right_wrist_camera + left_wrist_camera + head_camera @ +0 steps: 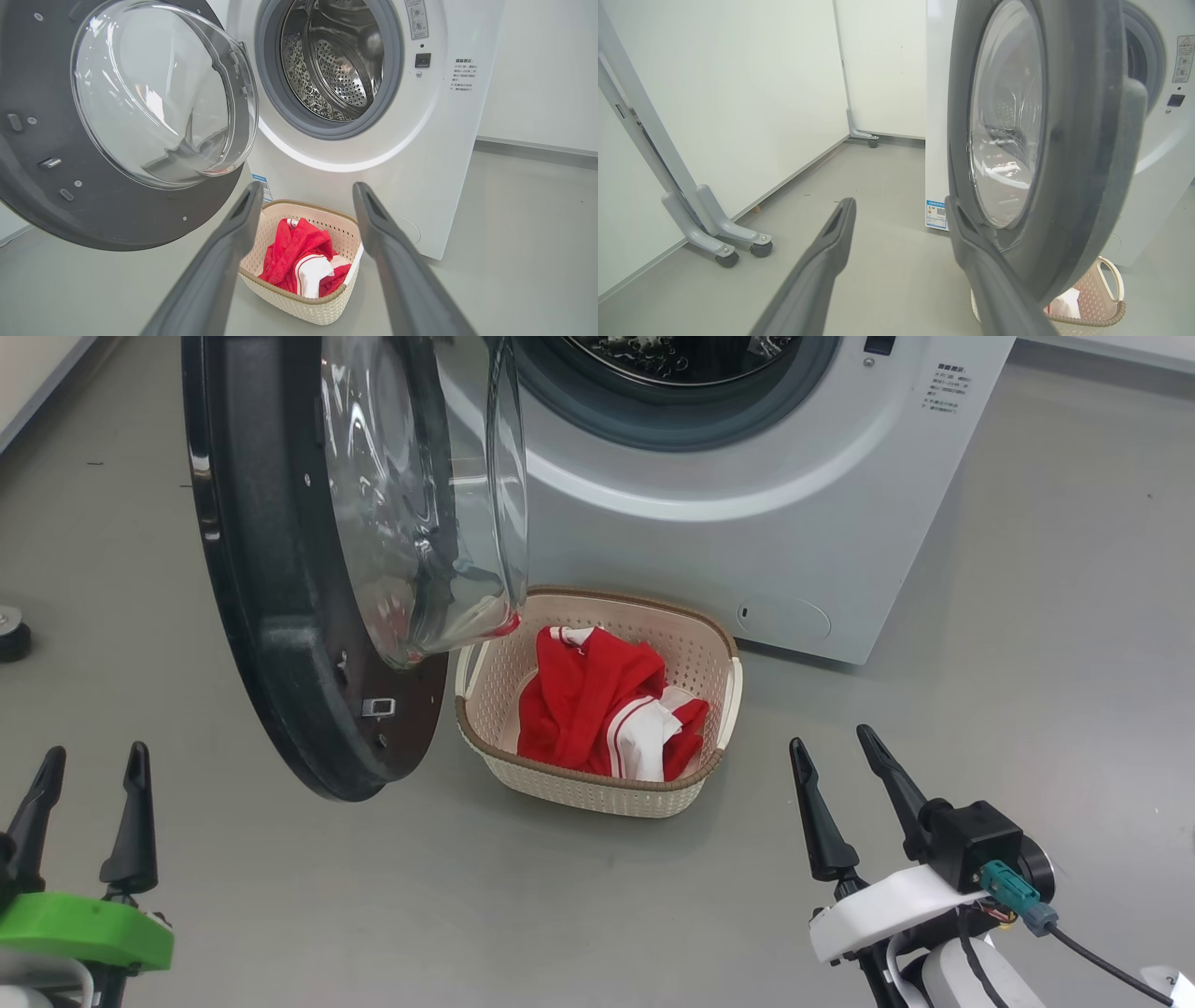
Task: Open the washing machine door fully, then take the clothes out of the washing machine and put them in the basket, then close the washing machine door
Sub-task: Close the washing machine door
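Left fingers and right fingers gape empty. Clothes sit in the basket ahead of the right pair; the open door hangs beside the left. A glancing push could leave it unlatched.

A white partition stands on the grey floor. At the partition's foot, two grey angled legs end in dark castors. Farther along the partition, at its corner, another castor foot rests on the floor.
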